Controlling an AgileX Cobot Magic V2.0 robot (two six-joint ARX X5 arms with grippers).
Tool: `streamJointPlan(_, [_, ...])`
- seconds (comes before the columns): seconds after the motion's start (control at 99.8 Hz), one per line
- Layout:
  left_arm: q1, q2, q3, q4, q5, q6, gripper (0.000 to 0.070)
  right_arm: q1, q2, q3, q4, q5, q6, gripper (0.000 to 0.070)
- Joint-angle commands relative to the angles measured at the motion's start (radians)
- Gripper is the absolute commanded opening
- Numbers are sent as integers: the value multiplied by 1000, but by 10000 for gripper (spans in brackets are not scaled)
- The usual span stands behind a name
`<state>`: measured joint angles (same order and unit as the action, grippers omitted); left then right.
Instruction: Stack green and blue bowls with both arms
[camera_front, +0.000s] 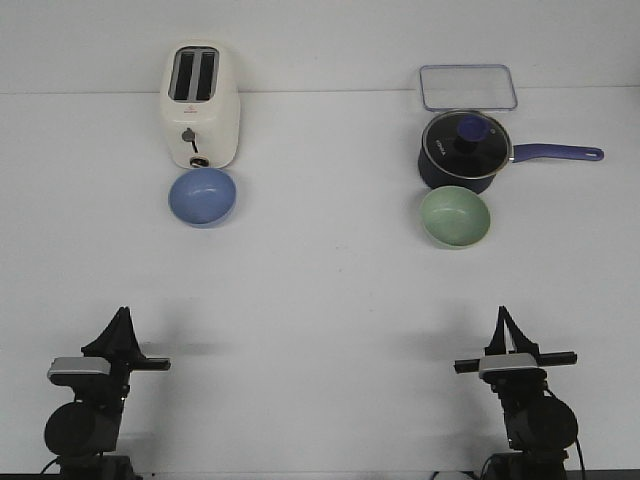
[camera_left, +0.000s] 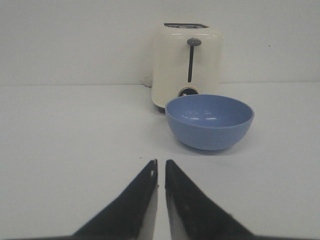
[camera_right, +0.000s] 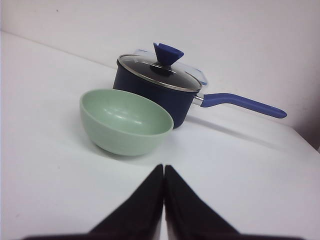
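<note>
Not much for you to read here, honestly. The saucepan (camera_front: 462, 153) at the upper right of the front view has a small pale mark on its dark wall, left of the lid, but it's too tiny to make out. The toaster (camera_front: 201, 104) at the upper left has a little emblem above its dial, also unreadable. Nothing else carries any lettering you can read.

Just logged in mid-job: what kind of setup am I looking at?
Probably a lab tabletop staged as a kitchen: a plain white table with a cream toaster, a lidded navy saucepan, and two bowls.
</note>
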<state>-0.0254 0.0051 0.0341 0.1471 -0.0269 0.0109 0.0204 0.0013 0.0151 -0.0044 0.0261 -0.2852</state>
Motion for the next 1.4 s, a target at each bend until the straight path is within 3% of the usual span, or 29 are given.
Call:
streamJointPlan(0.0, [0, -2, -20, 11, 2, 11, 15, 0, 0, -2, 12, 1, -6, 0])
streamJointPlan(0.701, [0, -2, -20, 11, 2, 11, 15, 0, 0, -2, 20, -8, 15, 0])
streamJointPlan(0.881, [0, -2, -20, 11, 2, 11, 15, 0, 0, -2, 50, -11, 204, 0])
streamJointPlan(1.082, [0, -2, -20, 11, 2, 11, 15, 0, 0, 0, 65, -1, 496, 0])
streamJointPlan(1.232, [0, -2, -20, 11, 2, 11, 15, 0, 18, 60, 19, -2, 606, 0])
streamJointPlan(1.392, [0, -2, -20, 11, 2, 11, 15, -2, 153, 204, -65, 0, 629, 0])
